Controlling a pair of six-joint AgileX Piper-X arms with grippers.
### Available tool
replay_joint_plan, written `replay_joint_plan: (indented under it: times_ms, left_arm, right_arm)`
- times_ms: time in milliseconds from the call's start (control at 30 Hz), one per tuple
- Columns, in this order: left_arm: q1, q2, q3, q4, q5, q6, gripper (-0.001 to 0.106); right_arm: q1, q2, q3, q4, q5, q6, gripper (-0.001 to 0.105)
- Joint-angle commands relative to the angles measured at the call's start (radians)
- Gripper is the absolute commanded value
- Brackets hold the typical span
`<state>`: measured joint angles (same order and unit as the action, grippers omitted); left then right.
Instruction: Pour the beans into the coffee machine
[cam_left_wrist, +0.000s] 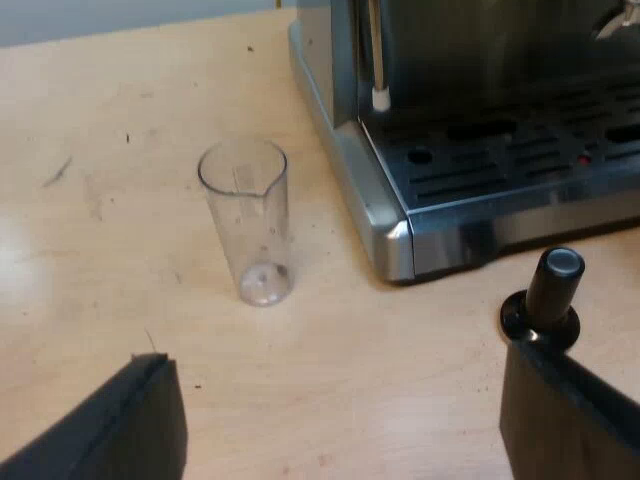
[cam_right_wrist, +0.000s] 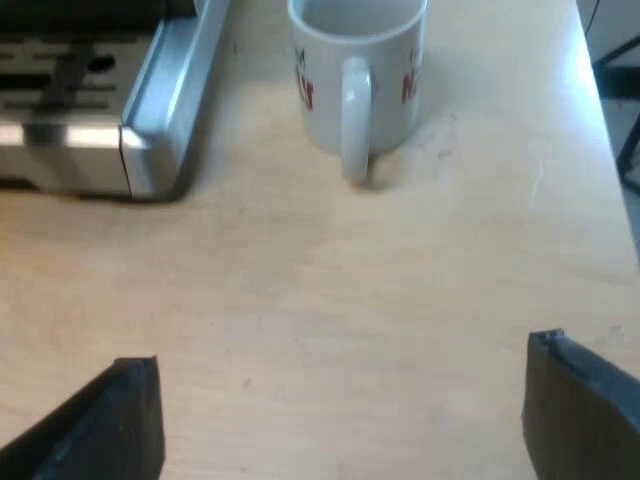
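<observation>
One measuring glass (cam_left_wrist: 247, 222), one tamper (cam_left_wrist: 546, 297), one mug (cam_right_wrist: 357, 70), one espresso machine (cam_left_wrist: 470, 195) and two grippers are on show. The measuring glass is clear and stands upright on the wooden table (cam_left_wrist: 90, 230), its long axis vertical and its mouth pointing up. Taking twelve o'clock as straight ahead of the left gripper (cam_left_wrist: 360, 420), the glass sits at about eleven, near the machine's base corner but apart from it. The left gripper's two black fingers are spread wide and grip nothing. The tamper, black knob up, stands at about two o'clock, just beside one finger. The right gripper (cam_right_wrist: 340, 420) also has its fingers spread wide over bare table (cam_right_wrist: 330, 300). The mug stands upright at twelve, its handle turned toward the gripper, with the machine's corner (cam_right_wrist: 150, 135) at about ten.
</observation>
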<state>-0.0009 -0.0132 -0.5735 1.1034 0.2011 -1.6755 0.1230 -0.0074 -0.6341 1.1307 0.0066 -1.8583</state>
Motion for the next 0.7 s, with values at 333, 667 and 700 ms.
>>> replay_joint_plan:
  times_ms: [333, 667, 700]
  left_arm:
    - [-0.001, -0.038, 0.024, 0.006, -0.013, -0.011, 0.067]
    - [-0.001, -0.038, 0.024, -0.010, -0.003, -0.011, 0.067]
    - [-0.001, -0.038, 0.024, -0.010, -0.003, -0.010, 0.067]
  right_arm:
    - [-0.002, -0.046, 0.061, 0.058, -0.007, 0.000, 0.078]
    - [-0.002, -0.046, 0.064, 0.004, -0.007, 0.000, 0.078]
    - [-0.002, -0.046, 0.065, -0.003, -0.007, 0.000, 0.078]
